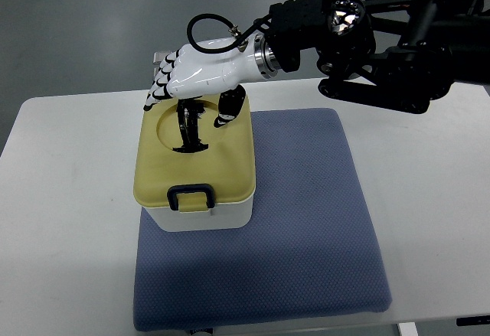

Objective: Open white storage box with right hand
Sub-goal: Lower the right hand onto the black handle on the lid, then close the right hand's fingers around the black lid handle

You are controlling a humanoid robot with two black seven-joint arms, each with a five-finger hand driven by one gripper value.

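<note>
Reaching over the white storage box [200,215], right hand [195,76] with fingers open around black lid handle [188,125]. Front latch [191,195] seemingly fastened; risked lifting box off blue mat [306,221].

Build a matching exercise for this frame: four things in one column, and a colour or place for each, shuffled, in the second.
Column one:
1. lid
2. latch
3. mat
4. right robot hand

Column two:
A. blue-grey, spread on the white table
B. white with black finger pads, over the lid's far side by its handle
C. dull yellow, on top of the white storage box
D. dark, on the lid's near edge

Pairs: 1-C, 2-D, 3-A, 4-B
</note>
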